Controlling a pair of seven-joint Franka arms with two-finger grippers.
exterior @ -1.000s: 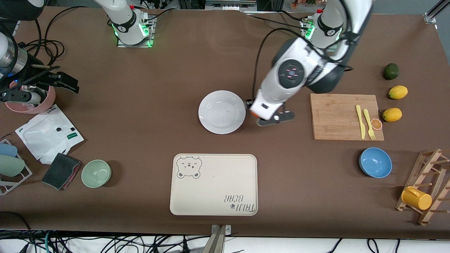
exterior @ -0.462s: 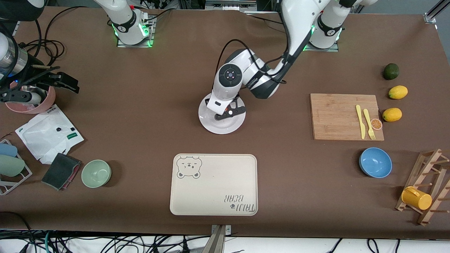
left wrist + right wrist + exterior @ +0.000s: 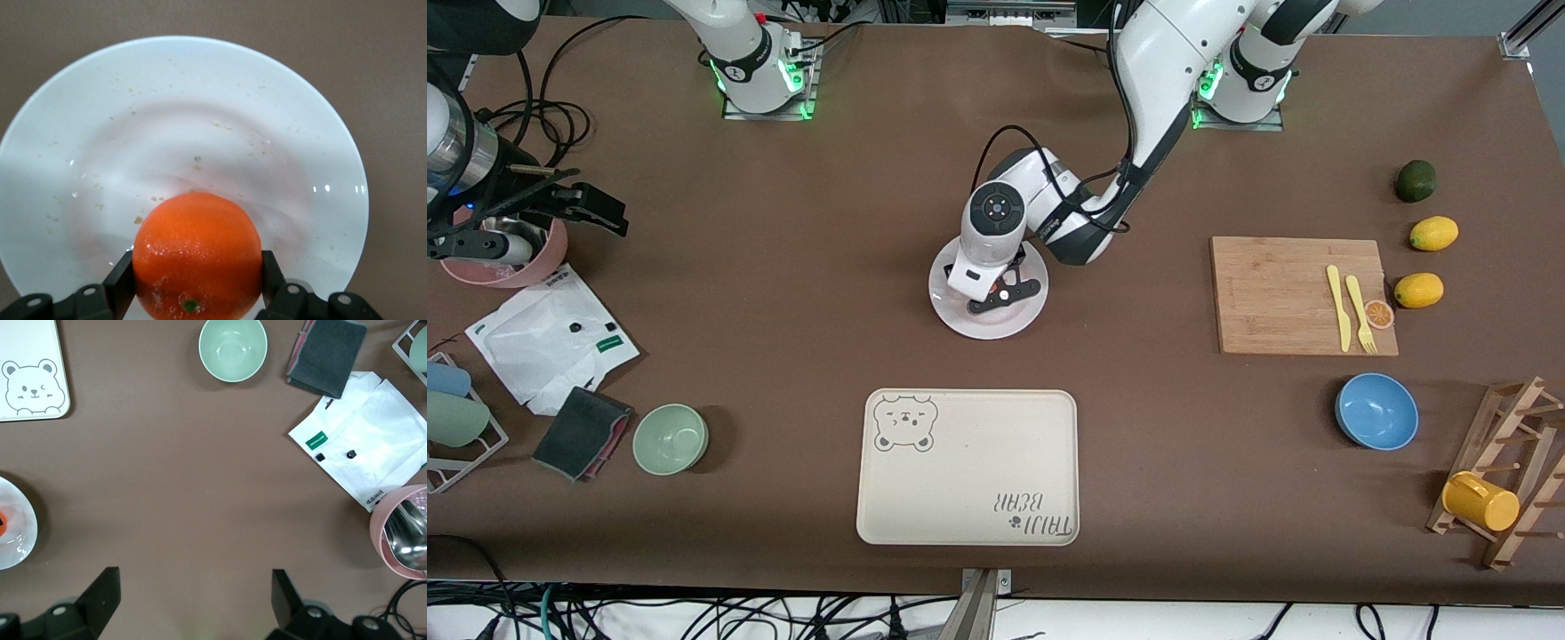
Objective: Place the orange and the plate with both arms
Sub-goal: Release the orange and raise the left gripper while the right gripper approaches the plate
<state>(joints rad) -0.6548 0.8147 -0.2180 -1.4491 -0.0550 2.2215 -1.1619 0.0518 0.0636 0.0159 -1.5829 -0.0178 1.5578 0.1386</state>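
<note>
Since the earlier frames the left arm has swung from beside the cutting board (image 3: pixel 1303 295) toward the middle of the table (image 3: pixel 783 356), and its left gripper (image 3: pixel 996 298) is now over the plate (image 3: pixel 1024 313), where a second ago it was just beside the rim. In the left wrist view the jaws are closed tight on the orange (image 3: pixel 197 255), one finger on each side of the fruit, and the orange hangs over the inner part of the plate (image 3: pixel 183 133) (whether it already touches the white surface, I cannot tell). The plate itself lies on the table, farther from the front camera than the bear tray (image 3: pixel 967 467), and it has small crumbs on it. The right gripper (image 3: pixel 193 600) waits over the table at the right arm's end, near the pink bowl (image 3: pixel 507 258) and the white bag (image 3: pixel 547 342), with its jaws wide open and holding nothing. I judge that the step in hand is to put the orange down on the plate. What could go wrong: if the jaws open while the orange is too high, the round fruit can bounce on the glossy surface and roll over the shallow rim onto the table. If the gripper goes down too far, it can press on the plate and push it aside. Also a sideways pull while opening may drag the orange toward the rim.
</note>
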